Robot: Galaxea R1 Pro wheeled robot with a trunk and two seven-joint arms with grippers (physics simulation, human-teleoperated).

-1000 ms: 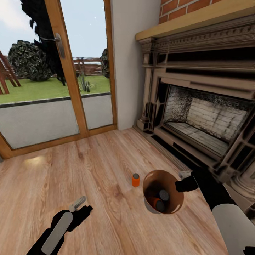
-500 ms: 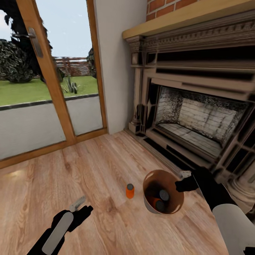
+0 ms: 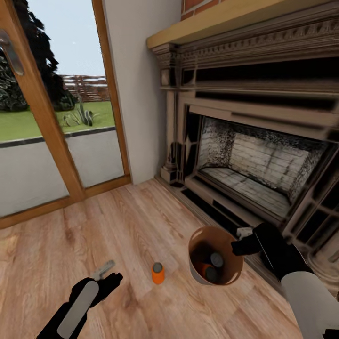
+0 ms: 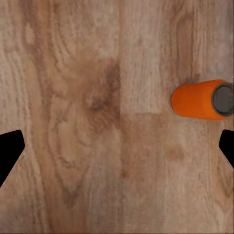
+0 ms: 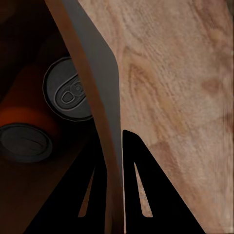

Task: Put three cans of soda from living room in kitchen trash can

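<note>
One orange soda can (image 3: 157,273) stands upright on the wood floor, a short way right of my left gripper (image 3: 109,273). In the left wrist view that can (image 4: 200,99) sits near one fingertip, and the left gripper (image 4: 117,146) is open with bare floor between its fingers. My right gripper (image 3: 242,241) is shut on the rim of the trash can (image 3: 197,270), held just above the floor. Two more soda cans (image 3: 214,266) lie inside it, their grey tops (image 5: 68,95) showing beside the pinched wall (image 5: 97,97).
The fireplace (image 3: 254,165) with its dark carved surround and raised hearth step runs along the right, close behind the trash can. A glass door (image 3: 42,132) in a wood frame fills the far left, with a white wall strip (image 3: 136,94) between. Plank floor lies around the can.
The whole view has swung, sliding door and fireplace leftward. The floor can now appears farther from the trash can and closer to my left gripper. Both grippers hold their poses.
</note>
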